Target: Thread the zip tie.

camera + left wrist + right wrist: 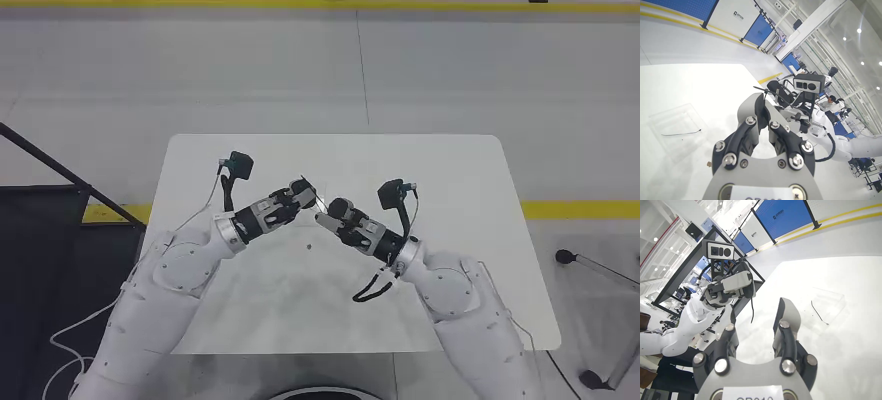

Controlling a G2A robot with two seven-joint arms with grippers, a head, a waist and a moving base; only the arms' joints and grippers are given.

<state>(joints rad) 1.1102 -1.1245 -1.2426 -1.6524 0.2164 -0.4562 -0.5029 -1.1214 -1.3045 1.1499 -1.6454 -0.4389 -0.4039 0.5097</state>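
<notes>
Over the middle of the white table, the two arms met, tips close together. The left gripper had its fingers pressed together on a black zip tie. The head of the tie stood out just above the fingertips, and its thin strip hung free below the gripper in the right wrist view. The right gripper was just beside the left one with its fingers apart, holding nothing. I could not tell if the hanging strip reached between these fingers. A second black zip tie lay flat on a clear tray on the table, well apart from both grippers, and nothing touched it.
</notes>
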